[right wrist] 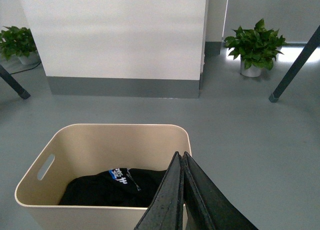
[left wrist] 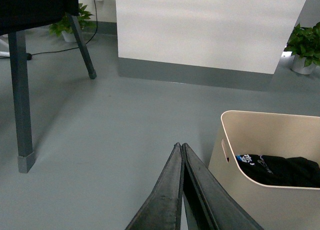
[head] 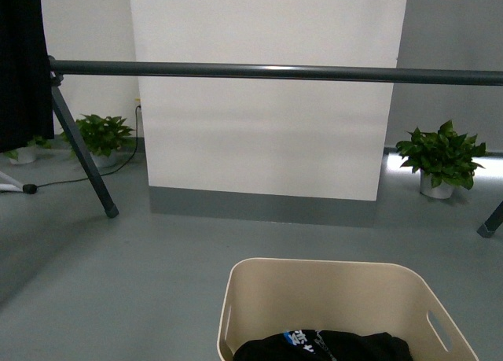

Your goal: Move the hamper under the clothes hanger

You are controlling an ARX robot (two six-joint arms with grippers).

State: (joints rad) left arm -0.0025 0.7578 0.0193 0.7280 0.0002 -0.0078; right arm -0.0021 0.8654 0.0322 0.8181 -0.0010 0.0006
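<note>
Beige rectangular plastic hamper (head: 346, 298) (dark garment inside) stands on the grey floor short of the dark grey metal clothes hanger (head: 267, 71) — not yet beneath its bar. Left gripper (left wrist: 181, 149) and right gripper (right wrist: 180, 157) flank it, jaws pressed together, holding nothing — the push remains.

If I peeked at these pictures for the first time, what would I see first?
First, the big beige hamper on the grey floor close to the robot, with black clothes inside. Next, the dark clothes hanger bar running across the room beyond it, and leafy potted plants by the wall.
</note>
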